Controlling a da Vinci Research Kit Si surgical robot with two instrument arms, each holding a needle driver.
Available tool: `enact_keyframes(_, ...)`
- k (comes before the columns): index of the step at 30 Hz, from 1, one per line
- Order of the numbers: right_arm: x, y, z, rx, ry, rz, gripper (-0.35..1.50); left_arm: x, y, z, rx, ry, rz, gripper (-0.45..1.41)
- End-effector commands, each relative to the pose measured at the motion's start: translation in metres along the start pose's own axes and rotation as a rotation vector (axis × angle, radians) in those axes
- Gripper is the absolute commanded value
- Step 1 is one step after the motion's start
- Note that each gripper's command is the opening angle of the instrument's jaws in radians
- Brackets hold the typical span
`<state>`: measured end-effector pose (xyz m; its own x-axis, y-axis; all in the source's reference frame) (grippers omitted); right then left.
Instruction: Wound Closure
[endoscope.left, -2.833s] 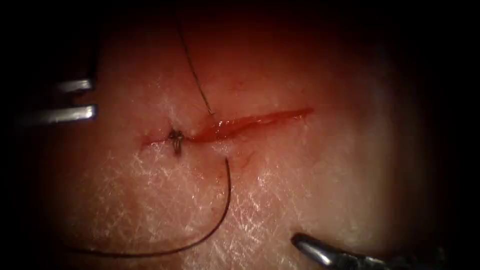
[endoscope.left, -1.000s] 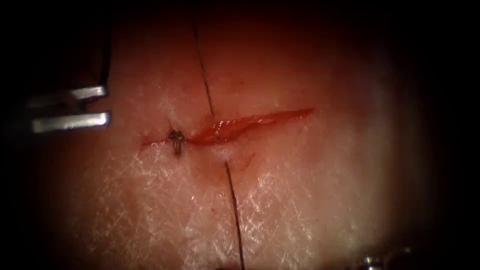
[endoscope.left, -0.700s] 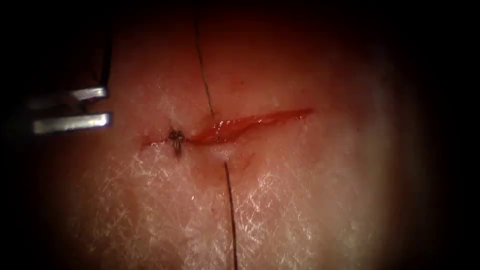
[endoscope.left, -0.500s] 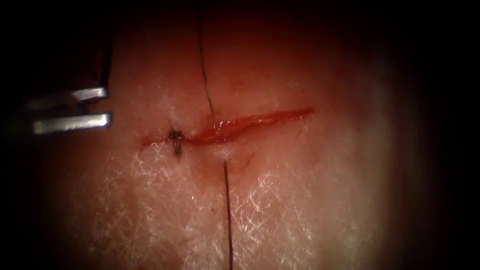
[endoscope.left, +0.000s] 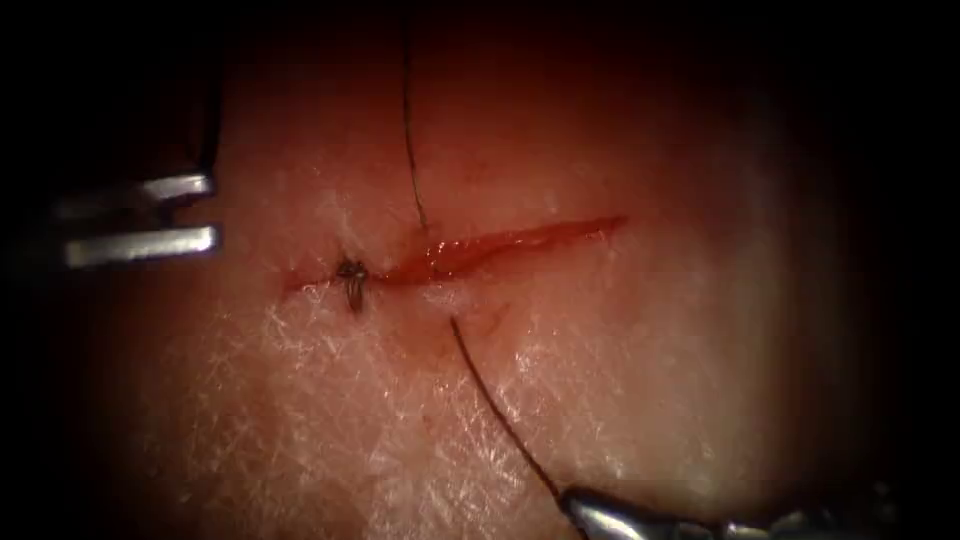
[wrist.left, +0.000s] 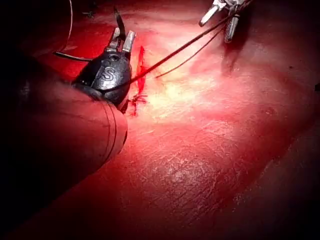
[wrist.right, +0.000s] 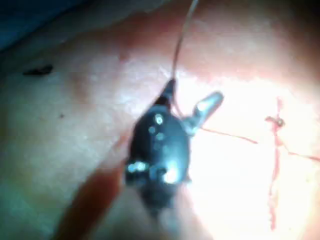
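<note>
Half a second earlier the near strand of the thread (endoscope.left: 495, 395) had dropped straight toward the near edge of the endoscope view. It now slanted off to the near right, where the tip of the right claw (endoscope.left: 585, 505) had come back into sight, touching the strand's end. The loose loop that had lain on the near-left tissue (endoscope.left: 620, 380) a few seconds before was gone, so the slack appeared to have been drawn out through the stitch. The far strand entered the tissue just beyond the cut (endoscope.left: 500, 243), and the near strand came out just on the near side. A finished knot (endoscope.left: 351, 281) sat toward the cut's left end, and red fluid lay along the open part to its right. Whether the right claw actually gripped the thread could not be told, though the strand ran right up to it in the right wrist view (wrist.right: 192, 97). The left claw (endoscope.left: 211, 212) had stayed put, well to the left of the cut and level with it. Its two jaws stood apart and parallel. A dark curved sliver (endoscope.left: 213, 120) rose beside its upper jaw, clear of the tissue, and was also seen in the left wrist view (wrist.left: 119, 22). It may have been the needle, but neither that nor any hold on it was certain.
</note>
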<state>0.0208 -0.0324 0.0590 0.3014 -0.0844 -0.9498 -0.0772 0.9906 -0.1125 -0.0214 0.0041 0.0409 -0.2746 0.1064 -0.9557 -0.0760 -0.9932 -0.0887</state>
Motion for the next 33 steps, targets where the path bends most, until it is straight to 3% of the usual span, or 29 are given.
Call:
enact_keyframes(1,-0.0015,0.0001,0.0014,-0.008,-0.007,0.000,1.33,-0.0006,0.0001,0.0007,-0.001,0.002,0.000,-0.45)
enact_keyframes(9,-0.0044,0.0025,0.0029,-0.052,-0.045,-0.001,1.31,-0.0006,0.0002,0.0006,-0.002,0.002,0.000,-0.45)
enact_keyframes(19,-0.0075,0.0026,0.0050,-0.071,-0.062,-0.022,1.31,-0.0006,0.0002,0.0007,-0.001,0.001,0.000,-0.45)
enact_keyframes(33,-0.0071,0.0018,0.0095,-0.052,-0.036,-0.026,1.31,-0.0006,0.0002,0.0007,-0.001,0.002,0.000,-0.45)
